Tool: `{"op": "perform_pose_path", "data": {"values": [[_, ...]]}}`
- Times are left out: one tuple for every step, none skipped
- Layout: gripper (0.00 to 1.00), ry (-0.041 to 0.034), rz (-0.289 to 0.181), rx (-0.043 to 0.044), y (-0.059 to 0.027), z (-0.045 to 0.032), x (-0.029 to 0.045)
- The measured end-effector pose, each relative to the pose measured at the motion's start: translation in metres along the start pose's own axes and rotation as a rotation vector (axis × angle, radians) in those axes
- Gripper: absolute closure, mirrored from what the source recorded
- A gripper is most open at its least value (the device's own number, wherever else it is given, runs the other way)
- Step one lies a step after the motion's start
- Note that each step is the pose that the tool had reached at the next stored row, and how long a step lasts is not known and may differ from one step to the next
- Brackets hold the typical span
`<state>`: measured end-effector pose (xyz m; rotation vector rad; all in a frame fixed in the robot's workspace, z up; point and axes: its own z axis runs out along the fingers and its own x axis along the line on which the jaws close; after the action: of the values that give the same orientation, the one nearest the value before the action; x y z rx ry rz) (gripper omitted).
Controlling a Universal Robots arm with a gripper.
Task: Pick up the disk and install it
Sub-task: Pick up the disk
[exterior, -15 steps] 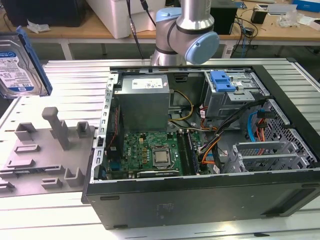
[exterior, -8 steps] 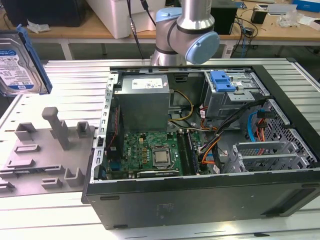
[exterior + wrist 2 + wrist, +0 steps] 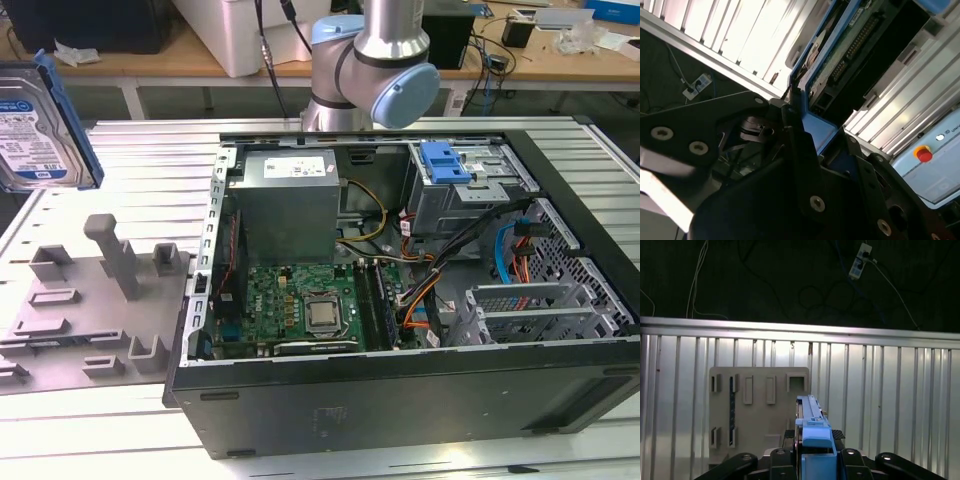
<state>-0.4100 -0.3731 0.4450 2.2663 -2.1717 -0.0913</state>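
Between gripper (image 3: 813, 452) jaws — disk (image 3: 811, 415), prob. clamped.

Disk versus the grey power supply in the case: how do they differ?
The disk is clamped in the gripper, on edge outside the case; the power supply sits inside the case. The disk has a blue bracket along its edge; the power supply is plain grey with a white sticker. Both are rectangular.
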Motion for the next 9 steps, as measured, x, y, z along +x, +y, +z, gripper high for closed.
{"op": "perform_pose_path", "data": {"values": [[0.63,-0.0001,0.000,-0.0042,-0.0008,-0.0019,0.0000],[0.63,-0.0001,0.000,-0.0056,-0.0012,-0.0032,-0.0001],[0.63,-0.0003,0.000,-0.0059,-0.0014,-0.0048,-0.0002],[0.63,-0.0003,0.000,-0.0064,-0.0017,-0.0064,-0.0002],[0.63,-0.0003,-0.001,-0.0067,-0.0019,-0.0080,-0.0002],[0.63,-0.0003,-0.001,-0.0072,-0.0024,-0.0096,-0.0001],[0.63,-0.0003,-0.001,-0.0079,-0.0031,-0.0115,0.0000],[0.63,-0.0004,-0.001,-0.0087,-0.0038,-0.0128,0.0000],[0.63,-0.0005,-0.001,-0.0101,-0.0057,-0.0151,0.0003]]}}
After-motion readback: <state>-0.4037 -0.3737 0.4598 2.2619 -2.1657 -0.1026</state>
